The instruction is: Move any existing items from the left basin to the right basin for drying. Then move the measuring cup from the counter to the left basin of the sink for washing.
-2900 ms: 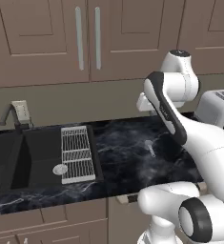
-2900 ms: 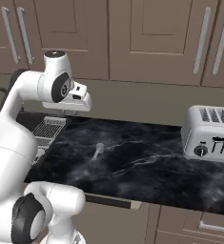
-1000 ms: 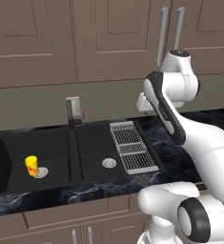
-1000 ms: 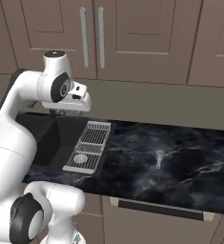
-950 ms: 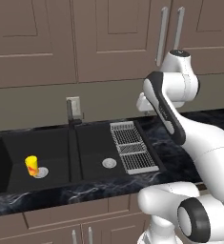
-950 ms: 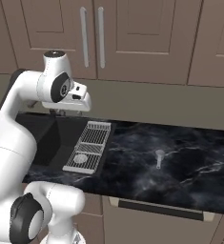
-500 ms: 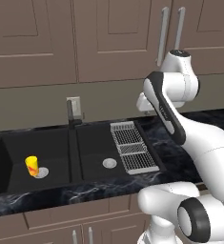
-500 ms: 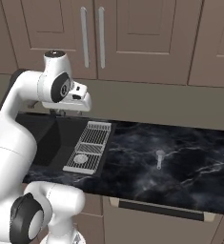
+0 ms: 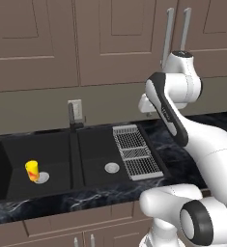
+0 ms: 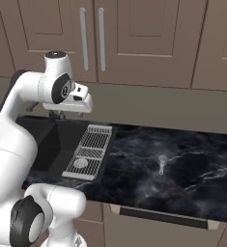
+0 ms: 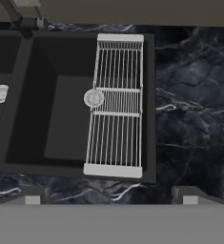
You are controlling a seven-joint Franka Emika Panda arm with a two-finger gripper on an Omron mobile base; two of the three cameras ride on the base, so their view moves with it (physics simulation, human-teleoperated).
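left base view: no writing can be read on anything. the sink (image 9: 76, 144) sits in the counter (image 9: 182, 154). the left basin (image 9: 18, 149) holds the yellow cup (image 9: 32, 170), upright, just beside its silver drain (image 9: 42, 177). the right basin (image 9: 93, 149) holds its own drain (image 9: 112, 167), with the wire rack (image 9: 136, 152) along its right edge. the faucet (image 9: 74, 115) stands behind the divider.

right base view: the measuring cup (image 10: 162, 162) lies on the counter, well apart from the sink, handle toward the front. the gripper (image 10: 62, 115) hangs above the sink.

hand view: finger tips (image 11: 32, 196) stand wide apart, gripping nothing. the rack lies over the right basin; the yellow cup shows at the left edge.
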